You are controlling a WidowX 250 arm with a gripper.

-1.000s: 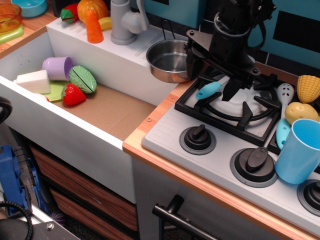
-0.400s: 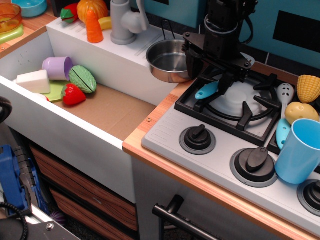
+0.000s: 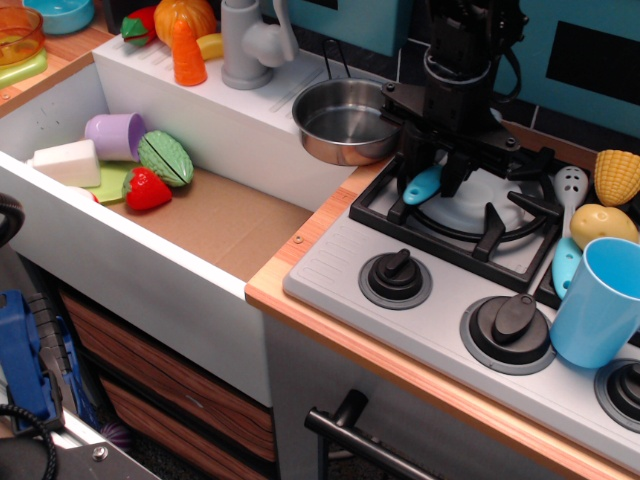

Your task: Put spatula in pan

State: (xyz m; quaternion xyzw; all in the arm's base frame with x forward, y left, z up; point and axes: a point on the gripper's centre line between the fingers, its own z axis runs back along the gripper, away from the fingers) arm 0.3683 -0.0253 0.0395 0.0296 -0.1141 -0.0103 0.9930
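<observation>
Gripper (image 3: pixel 437 172): lowered over the stove grate (image 3: pixel 470 215), one finger on each side of the spatula's handle; jaws parted, contact with the handle cannot be confirmed.
Spatula (image 3: pixel 424 184): light-blue handle lying tilted on the grate's left part; upper end hidden by the gripper.
Pan (image 3: pixel 345 122): at 10 o'clock from the spatula, just beside the grate, empty.
Blue cup (image 3: pixel 599 303): at 4 o'clock from the grate, upright.

The scene is viewed from above and in front of the stove grate (image 3: pixel 470 215), angled down, fairly close.
</observation>
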